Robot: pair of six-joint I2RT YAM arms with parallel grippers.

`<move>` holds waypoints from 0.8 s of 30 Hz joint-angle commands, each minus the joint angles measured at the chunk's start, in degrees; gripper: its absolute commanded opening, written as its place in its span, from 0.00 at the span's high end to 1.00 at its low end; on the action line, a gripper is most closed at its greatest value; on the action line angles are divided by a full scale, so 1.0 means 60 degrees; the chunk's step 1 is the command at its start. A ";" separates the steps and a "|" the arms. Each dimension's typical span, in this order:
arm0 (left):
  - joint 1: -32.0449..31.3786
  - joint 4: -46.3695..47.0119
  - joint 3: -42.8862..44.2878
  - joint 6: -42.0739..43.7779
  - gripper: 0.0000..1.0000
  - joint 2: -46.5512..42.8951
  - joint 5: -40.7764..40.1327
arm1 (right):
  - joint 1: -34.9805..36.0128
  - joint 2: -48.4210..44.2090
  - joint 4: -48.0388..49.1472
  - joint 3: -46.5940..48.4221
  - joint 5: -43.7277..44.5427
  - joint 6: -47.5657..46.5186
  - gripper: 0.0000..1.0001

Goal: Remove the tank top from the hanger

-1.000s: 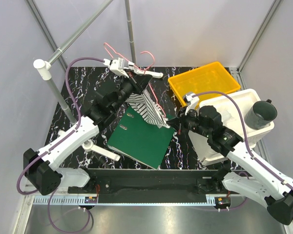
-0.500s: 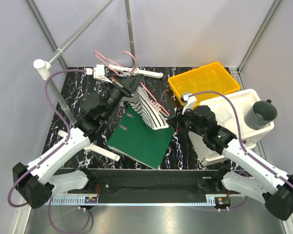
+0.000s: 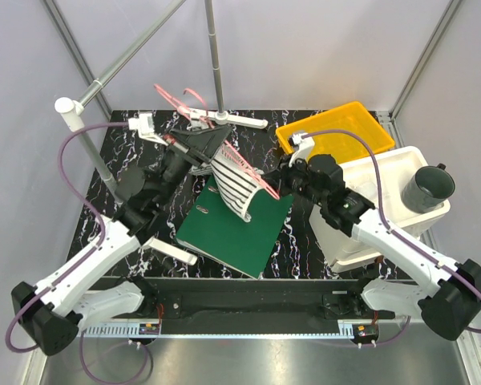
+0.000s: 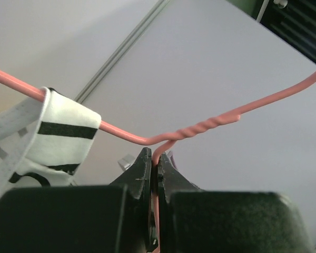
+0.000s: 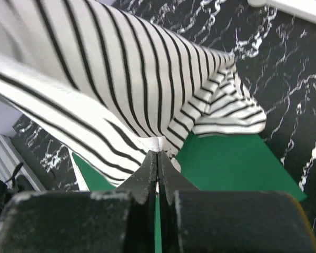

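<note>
**Tank top**: off the counter, slung in mid-air over the far end of the green binder, near the middle of the scene. It is stretched between the two arms, upper end far-left and lower end near-right. It is not yet off the hanger.

**Strap**: in the left wrist view, one strap is looped over the hanger's sloping arm, left of the twisted neck. The other strap cannot be made out.

**Hanger**: pink wire, held tilted above the far-left part of the counter.

**Left hand**: fingers pinched together on the wire just below the twist.

**Right hand**: fingers clamped on the white hem of the fabric. The stripes fan away from the grip and the cloth looks taut.

**Step in hand (judged):** the pull-off, with the hanger anchored by the left arm and the garment drawn by the right.

**Next move calls for (judged):**
- Draw the fabric along the hanger arm toward its outer bend, not straight down, so the loop slides over the shoulder end.
- Alternatively, tip that end of the hanger down toward the pull.
- Keep the left grip firm, since the thin wire could twist in the left hand.
</note>
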 commanded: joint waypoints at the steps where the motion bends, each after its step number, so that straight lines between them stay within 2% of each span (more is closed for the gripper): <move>1: 0.0093 -0.0105 0.1226 0.0409 1.00 0.0785 0.0830 | -0.0015 0.0045 0.0355 0.0755 0.0264 -0.0301 1.00; 3: 0.0136 -0.0164 0.1504 0.0556 1.00 0.1021 0.0992 | -0.0015 -0.0101 -0.0098 0.0522 0.0381 -0.0302 0.96; 4: 0.0137 -0.0237 0.1622 0.0774 1.00 0.1239 0.1138 | -0.0015 -0.0174 -0.0186 0.0434 0.0425 -0.0331 0.85; 6: 0.0151 -0.0864 0.2234 0.1372 1.00 0.1475 0.1373 | -0.0015 -0.0509 -0.0552 0.0185 0.0455 -0.0316 0.82; 10: 0.0210 -0.2228 0.3277 0.2254 1.00 0.2090 0.1915 | -0.0015 -0.1360 -0.1444 0.0023 0.0455 -0.0404 0.62; 11: 0.0210 -0.2447 0.3351 0.2371 1.00 0.2149 0.1902 | -0.0015 -0.1782 -0.1954 0.0037 0.0499 -0.0462 0.52; 14: 0.0224 -0.2886 0.3585 0.2870 1.00 0.2150 0.1653 | -0.0015 -0.2602 -0.3038 0.0213 0.0762 -0.0682 0.36; 16: 0.0239 -0.3034 0.3615 0.3192 1.00 0.2106 0.1346 | -0.0015 -0.2971 -0.3596 0.0388 0.0821 -0.0755 0.28; 18: 0.0239 -0.3225 0.3659 0.3339 1.00 0.2135 0.1126 | -0.0015 -0.3396 -0.3673 0.0506 0.0691 -0.0683 0.17; 19: 0.0239 -0.3226 0.3659 0.3354 1.00 0.2150 0.1096 | -0.0015 -0.3470 -0.3542 0.0637 0.0428 -0.0610 0.16; 21: 0.0239 -0.3255 0.3732 0.3281 1.00 0.2266 0.1139 | -0.0015 -0.3354 -0.3264 0.0755 -0.0534 -0.0595 0.06; 24: 0.0239 -0.3284 0.3806 0.2946 1.00 0.2427 0.1344 | -0.0015 -0.2653 -0.2751 0.1033 -0.1402 -0.0726 0.00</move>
